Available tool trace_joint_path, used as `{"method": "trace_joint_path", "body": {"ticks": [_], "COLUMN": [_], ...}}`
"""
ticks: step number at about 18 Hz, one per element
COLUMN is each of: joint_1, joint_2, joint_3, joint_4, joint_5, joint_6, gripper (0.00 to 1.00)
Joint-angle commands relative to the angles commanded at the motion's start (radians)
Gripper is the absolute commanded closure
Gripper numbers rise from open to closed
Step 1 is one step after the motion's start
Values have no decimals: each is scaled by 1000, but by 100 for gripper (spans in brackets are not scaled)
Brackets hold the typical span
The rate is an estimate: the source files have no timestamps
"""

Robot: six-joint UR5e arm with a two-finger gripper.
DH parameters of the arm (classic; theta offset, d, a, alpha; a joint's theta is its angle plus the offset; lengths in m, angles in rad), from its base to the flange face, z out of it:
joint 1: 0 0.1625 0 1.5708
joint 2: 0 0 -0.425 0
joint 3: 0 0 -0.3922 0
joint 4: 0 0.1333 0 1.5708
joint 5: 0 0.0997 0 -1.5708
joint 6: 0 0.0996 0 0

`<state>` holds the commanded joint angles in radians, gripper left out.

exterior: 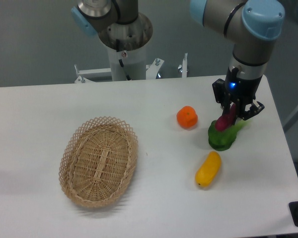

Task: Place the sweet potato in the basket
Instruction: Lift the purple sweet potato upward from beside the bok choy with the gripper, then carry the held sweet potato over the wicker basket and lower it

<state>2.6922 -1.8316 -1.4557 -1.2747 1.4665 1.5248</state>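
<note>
Sweet potato (225,119) pinched in gripper (232,113), arm vertical.

Woven wicker basket (98,161); matt table (154,208)

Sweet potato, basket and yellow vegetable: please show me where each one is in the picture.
sweet potato (225,119): fixed camera view, on its purple middle, below the hand.
basket (73,146): fixed camera view, on the left looped rim.
yellow vegetable (208,169): fixed camera view, on the middle of its body.
</note>
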Motion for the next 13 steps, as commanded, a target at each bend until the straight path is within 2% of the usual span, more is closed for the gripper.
{"method": "trace_joint_path", "body": {"ticks": [3, 5, 10, 13], "joint_1": [-29, -63, -175, -267], "joint_2": [-14, -17, -38, -38], "joint_3": [-2, -5, -28, -55], "joint_4": [0, 26, 153, 288], "joint_5": [0, 0, -6, -6], "joint_6": [-61, -139, -412, -602], "gripper": [75, 75, 75, 75]}}
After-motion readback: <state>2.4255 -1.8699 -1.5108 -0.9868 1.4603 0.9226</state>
